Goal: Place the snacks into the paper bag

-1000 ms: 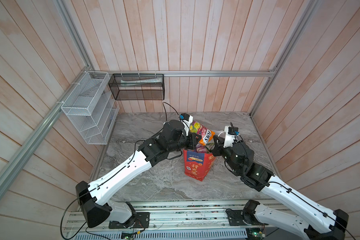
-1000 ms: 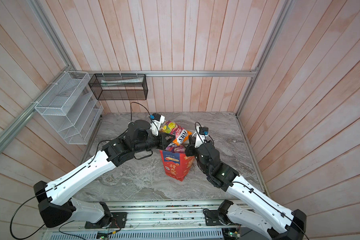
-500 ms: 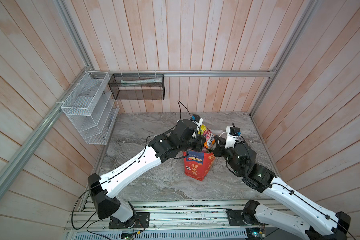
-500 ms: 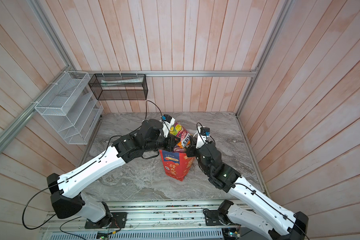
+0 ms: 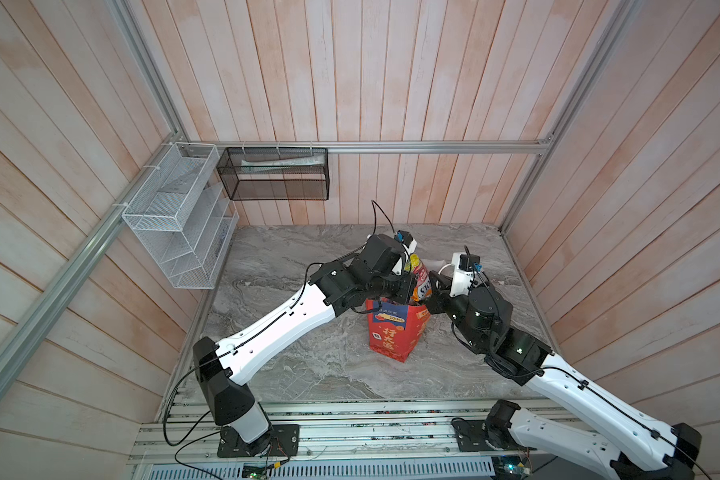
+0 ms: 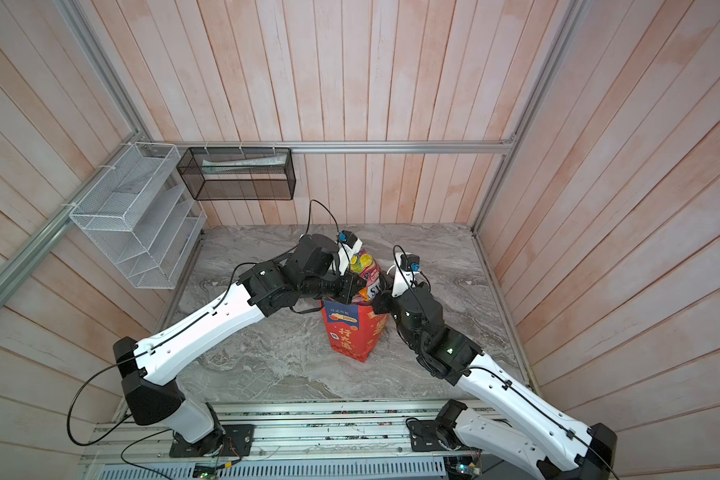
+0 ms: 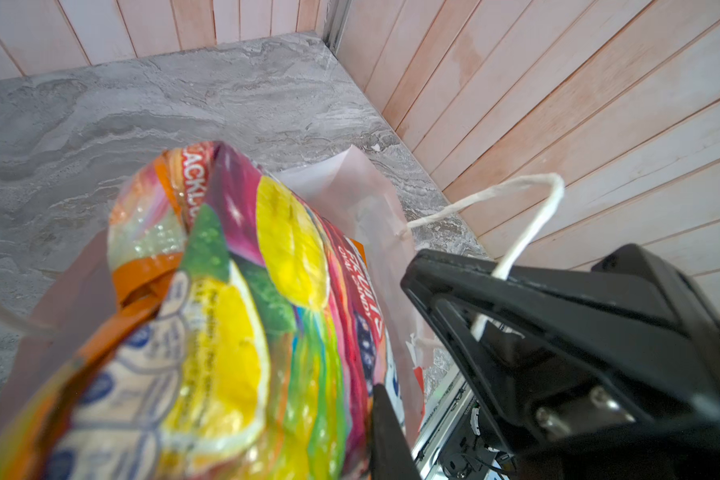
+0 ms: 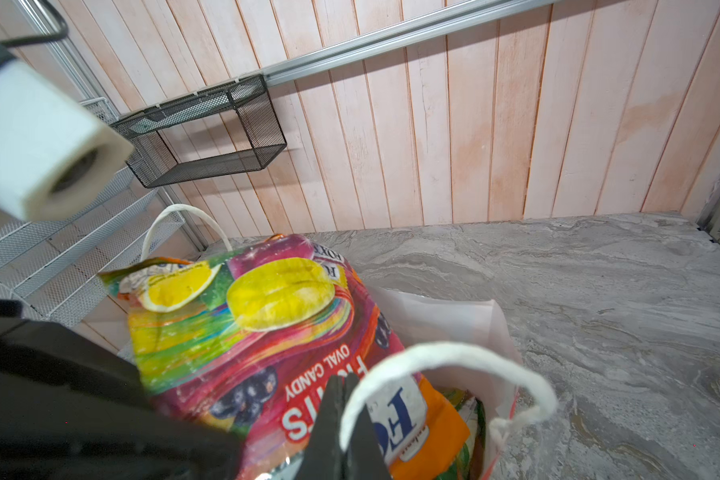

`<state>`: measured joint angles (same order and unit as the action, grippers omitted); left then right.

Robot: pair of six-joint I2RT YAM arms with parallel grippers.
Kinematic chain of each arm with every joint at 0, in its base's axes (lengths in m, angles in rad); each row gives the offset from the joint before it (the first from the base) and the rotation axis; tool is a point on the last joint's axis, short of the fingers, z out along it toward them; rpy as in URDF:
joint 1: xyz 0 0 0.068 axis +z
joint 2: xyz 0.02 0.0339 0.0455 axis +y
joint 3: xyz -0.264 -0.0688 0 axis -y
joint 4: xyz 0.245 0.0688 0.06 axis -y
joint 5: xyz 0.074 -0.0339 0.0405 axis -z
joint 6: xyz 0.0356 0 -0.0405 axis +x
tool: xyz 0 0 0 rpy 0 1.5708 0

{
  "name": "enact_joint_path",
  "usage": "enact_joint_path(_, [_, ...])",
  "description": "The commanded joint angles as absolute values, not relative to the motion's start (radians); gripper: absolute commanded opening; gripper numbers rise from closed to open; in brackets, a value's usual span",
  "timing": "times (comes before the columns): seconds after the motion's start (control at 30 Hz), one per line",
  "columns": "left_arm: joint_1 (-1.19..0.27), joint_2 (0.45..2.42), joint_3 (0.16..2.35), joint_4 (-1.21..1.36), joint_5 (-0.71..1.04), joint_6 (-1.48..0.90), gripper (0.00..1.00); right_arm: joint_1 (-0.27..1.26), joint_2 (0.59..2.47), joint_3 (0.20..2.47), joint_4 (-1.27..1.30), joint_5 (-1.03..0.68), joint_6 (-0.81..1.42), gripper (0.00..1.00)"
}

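Right tool (image 8: 341,388) had its jaws together at the rim of the tall red paper bag (image 5: 391,332), the white cord handle (image 8: 454,353) looping beside its tips; if it pinched the cord, I could not tell. The left tool (image 5: 408,289) was clamped on a glossy multicoloured plastic candy packet (image 8: 267,332), whose lower end sat inside the open bag mouth, top sticking out. The bag stood upright on the grey marble counter (image 5: 308,257). Farther, a white wire basket (image 5: 175,216) and a black mesh basket (image 5: 273,174) hung on the wall.
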<state>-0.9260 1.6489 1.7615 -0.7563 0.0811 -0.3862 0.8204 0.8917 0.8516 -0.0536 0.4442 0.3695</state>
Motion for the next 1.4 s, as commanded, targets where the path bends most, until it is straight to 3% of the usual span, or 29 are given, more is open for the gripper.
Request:
enact_joint_path(0.0, [-0.933,1.655,1.796,-0.759,0.091,-0.354,0.00,0.828,0.874,0.869,-0.035,0.452,0.368,0.00])
enact_joint_path(0.2, [-0.934,1.634,1.785,-0.746,0.096,-0.358,0.15,0.827,0.873,0.870,-0.034,0.454,0.367,0.00])
enact_joint_path(0.73, [-0.939,1.527,1.715,-0.672,0.065,-0.384,0.35,0.828,0.870,0.868,-0.034,0.460,0.367,0.00])
enact_joint_path(0.97, [-0.936,1.301,1.483,-0.484,-0.251,-0.452,0.72,0.828,0.874,0.868,-0.032,0.462,0.367,0.00])
enact_joint_path(1.07, [-0.912,1.231,1.402,-0.418,-0.302,-0.466,0.81,0.827,0.876,0.869,-0.033,0.459,0.367,0.00])
enact_joint_path(1.37, [-0.803,1.280,1.393,-0.410,-0.190,-0.487,0.84,0.828,0.888,0.867,-0.027,0.461,0.367,0.00])
